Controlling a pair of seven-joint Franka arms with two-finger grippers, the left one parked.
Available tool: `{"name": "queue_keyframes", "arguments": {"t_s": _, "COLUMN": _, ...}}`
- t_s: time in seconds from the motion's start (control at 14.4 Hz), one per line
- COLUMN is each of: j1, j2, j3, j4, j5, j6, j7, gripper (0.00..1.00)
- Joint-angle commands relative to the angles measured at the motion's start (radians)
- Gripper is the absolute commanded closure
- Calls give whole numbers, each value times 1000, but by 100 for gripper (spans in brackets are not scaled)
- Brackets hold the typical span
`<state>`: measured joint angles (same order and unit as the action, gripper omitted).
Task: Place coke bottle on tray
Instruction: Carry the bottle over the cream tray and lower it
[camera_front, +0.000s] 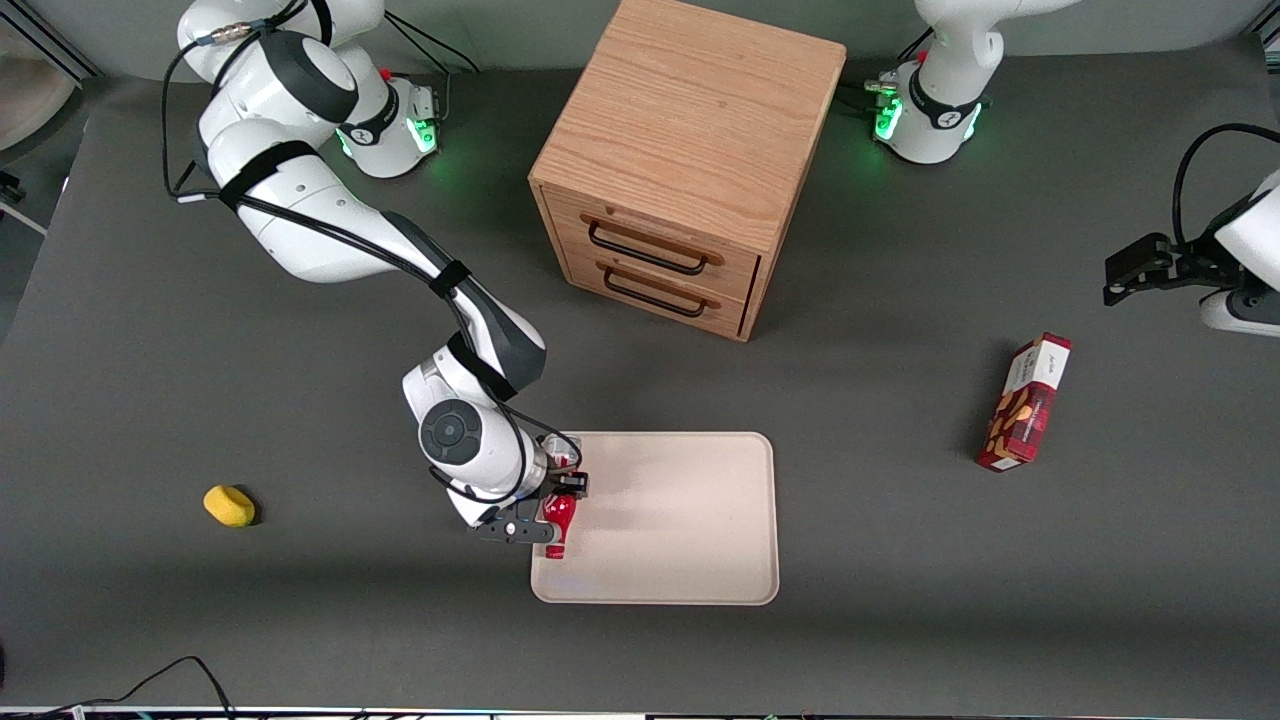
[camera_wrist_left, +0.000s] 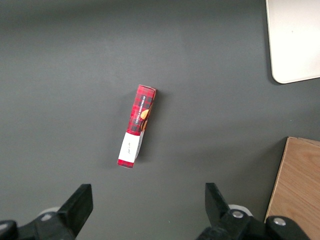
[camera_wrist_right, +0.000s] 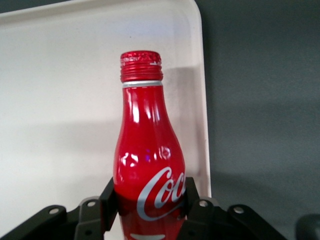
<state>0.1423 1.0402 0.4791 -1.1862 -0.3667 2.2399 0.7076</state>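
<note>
Item: coke bottle (camera_wrist_right: 149, 160), clamped at its body between the two fingers of our gripper (camera_front: 553, 507), lying roughly level with its cap leading, over the tray's working-arm end.

Item: tray (camera_front: 680, 520), beige, flat on the table, nearer the front camera than the wooden cabinet (camera_front: 685, 160). We judge the side grip keeps the label section steady for setting down.

Also present: red snack box (camera_front: 1025, 405) toward the parked arm's end; yellow object (camera_front: 229, 505) toward ours.
</note>
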Motion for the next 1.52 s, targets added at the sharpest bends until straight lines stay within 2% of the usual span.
{"name": "queue_keyframes", "arguments": {"t_s": 0.0, "j1": 11, "j2": 20, "j3": 3, "j4": 45, "j5": -31, "j6": 3, "j7": 10, "gripper": 95}}
{"name": "queue_keyframes", "arguments": {"t_s": 0.07, "j1": 11, "j2": 26, "j3": 1, "j4": 45, "j5": -31, "j6": 13, "j7": 12, "gripper": 67}}
{"name": "queue_keyframes", "arguments": {"t_s": 0.14, "j1": 11, "j2": 27, "j3": -2, "j4": 43, "j5": -31, "j6": 20, "j7": 13, "gripper": 20}}
{"name": "queue_keyframes", "arguments": {"t_s": 0.21, "j1": 11, "j2": 27, "j3": -4, "j4": 42, "j5": -43, "j6": 21, "j7": 13, "gripper": 0}}
{"name": "queue_keyframes", "arguments": {"t_s": 0.35, "j1": 11, "j2": 27, "j3": -2, "j4": 42, "j5": -69, "j6": 21, "j7": 15, "gripper": 0}}
{"name": "queue_keyframes", "arguments": {"t_s": 1.04, "j1": -9, "j2": -8, "j3": 9, "j4": 39, "j5": -78, "j6": 9, "j7": 13, "gripper": 0}}
{"name": "queue_keyframes", "arguments": {"t_s": 1.45, "j1": -65, "j2": -262, "j3": 45, "j4": 28, "j5": -70, "j6": -326, "j7": 12, "gripper": 0}}
